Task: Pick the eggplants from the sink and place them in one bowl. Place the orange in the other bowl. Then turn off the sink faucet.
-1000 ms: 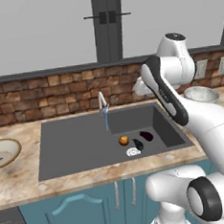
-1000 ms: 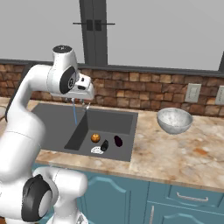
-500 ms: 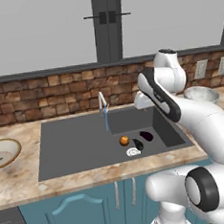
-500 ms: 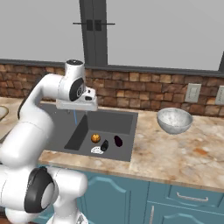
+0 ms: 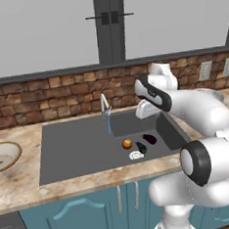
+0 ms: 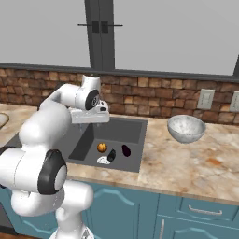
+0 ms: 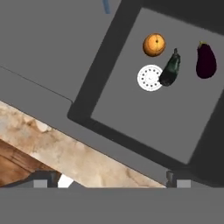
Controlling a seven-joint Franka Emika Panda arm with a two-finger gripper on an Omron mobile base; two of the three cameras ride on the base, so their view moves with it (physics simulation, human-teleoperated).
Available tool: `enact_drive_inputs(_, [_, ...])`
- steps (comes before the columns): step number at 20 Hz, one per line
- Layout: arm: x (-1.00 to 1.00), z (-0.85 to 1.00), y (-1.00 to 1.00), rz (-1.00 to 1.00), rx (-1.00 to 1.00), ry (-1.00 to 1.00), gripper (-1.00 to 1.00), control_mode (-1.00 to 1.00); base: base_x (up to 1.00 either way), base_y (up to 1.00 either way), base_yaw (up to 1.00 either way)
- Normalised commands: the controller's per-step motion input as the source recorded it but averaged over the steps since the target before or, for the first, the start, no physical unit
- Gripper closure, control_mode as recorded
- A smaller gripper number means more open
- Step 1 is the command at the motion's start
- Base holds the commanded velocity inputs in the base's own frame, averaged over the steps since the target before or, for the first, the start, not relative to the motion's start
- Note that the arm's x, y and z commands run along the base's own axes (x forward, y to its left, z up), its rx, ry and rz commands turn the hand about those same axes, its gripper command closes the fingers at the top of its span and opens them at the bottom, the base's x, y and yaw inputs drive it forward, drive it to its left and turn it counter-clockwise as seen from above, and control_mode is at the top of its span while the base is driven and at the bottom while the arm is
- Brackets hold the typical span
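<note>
The sink (image 5: 80, 149) holds both eggplants (image 7: 169, 68) and the orange (image 7: 154, 44) around the drain (image 7: 150, 78). The gripper (image 7: 109, 181) hangs wide open and empty, well above and short of them. Advised: descend squarely over one eggplant, jaws across its narrow width, clear of its neighbours.

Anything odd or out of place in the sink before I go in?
Nothing is spilled or damaged. The orange and two eggplants lie loose on the sink floor. One eggplant lies against the drain. The faucet is running. The hand hangs open above.
</note>
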Motion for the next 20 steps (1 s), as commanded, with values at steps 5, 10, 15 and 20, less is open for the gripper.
enact_drive_inputs(5, [0.26,-0.4,0.0,0.26,0.0,0.02,-1.0,-1.0,0.0,0.0,0.0])
enact_drive_inputs(10, [0.0,-0.3,0.02,0.19,0.0,0.0,-1.0,-1.0,0.0,0.0,0.0])
enact_drive_inputs(15, [0.0,-0.31,0.1,0.13,0.0,0.0,-1.0,-1.0,0.0,0.0,0.0])
enact_drive_inputs(20, [0.0,-0.46,0.14,0.07,0.02,-0.02,-1.0,-1.0,0.0,0.0,0.0])
